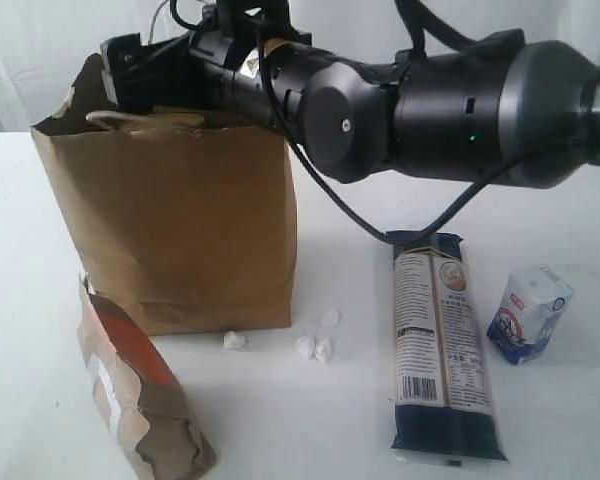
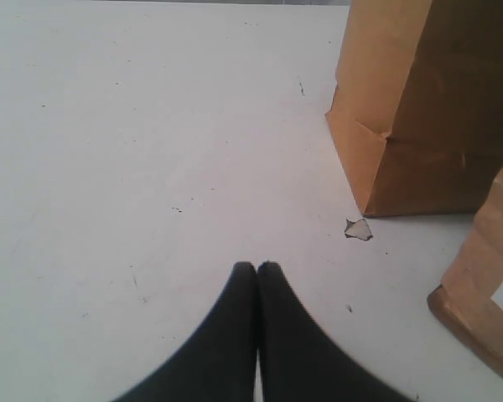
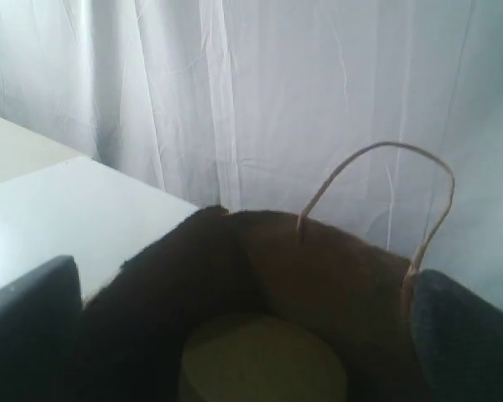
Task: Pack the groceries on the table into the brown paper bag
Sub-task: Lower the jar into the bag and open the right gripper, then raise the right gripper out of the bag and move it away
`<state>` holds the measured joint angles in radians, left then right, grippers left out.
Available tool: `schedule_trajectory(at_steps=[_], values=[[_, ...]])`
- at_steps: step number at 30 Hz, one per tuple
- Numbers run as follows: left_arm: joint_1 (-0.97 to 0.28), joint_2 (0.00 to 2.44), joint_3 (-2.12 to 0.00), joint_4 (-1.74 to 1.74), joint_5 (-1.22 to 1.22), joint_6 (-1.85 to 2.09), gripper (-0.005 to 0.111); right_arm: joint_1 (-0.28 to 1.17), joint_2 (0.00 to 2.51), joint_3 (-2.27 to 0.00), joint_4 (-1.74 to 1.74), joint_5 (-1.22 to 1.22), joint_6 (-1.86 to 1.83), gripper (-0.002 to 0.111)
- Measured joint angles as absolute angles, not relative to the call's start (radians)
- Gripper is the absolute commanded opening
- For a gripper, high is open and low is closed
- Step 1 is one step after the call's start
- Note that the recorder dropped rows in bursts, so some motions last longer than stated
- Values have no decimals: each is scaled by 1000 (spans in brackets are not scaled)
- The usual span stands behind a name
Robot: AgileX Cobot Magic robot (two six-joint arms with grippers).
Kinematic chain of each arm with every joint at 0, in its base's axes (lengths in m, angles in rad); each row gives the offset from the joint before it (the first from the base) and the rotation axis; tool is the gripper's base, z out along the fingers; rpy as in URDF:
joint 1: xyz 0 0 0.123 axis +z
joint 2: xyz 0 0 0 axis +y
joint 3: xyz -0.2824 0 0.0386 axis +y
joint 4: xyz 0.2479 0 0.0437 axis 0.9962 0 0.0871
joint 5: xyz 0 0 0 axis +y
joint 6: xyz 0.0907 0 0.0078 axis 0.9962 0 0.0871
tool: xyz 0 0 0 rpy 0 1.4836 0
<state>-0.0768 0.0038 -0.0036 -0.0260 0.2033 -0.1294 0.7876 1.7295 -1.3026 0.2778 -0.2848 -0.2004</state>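
The brown paper bag stands upright on the white table. My right arm reaches across from the right, and its gripper hangs over the bag's mouth. In the right wrist view the gripper is open, fingers spread wide. A round gold lid lies high in the bag, apart from both fingers. My left gripper is shut and empty above bare table, beside the bag. On the table lie the brown-red pouch, long dark-blue packet and white-blue carton. Can and yellow bottle are out of view.
Small white crumbs lie in front of the bag. A paper scrap sits at the bag's corner. The pouch leans close to the bag. A twine handle arches above the rim. A white curtain hangs behind.
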Motion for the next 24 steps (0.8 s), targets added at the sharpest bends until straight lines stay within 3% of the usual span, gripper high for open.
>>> schedule_trajectory(at_steps=[7, 15, 19, 24], values=[[-77, 4, -4, -26, 203, -129, 0, 788, 1606, -1303, 276, -234, -443, 105], [-77, 4, -4, -26, 203, -129, 0, 788, 1507, -1303, 233, 198, -720, 105], [-77, 4, -4, -26, 203, -129, 0, 788, 1462, -1303, 141, 400, -695, 103], [-77, 4, -4, -26, 203, -129, 0, 788, 1380, -1303, -75, 492, -492, 93]])
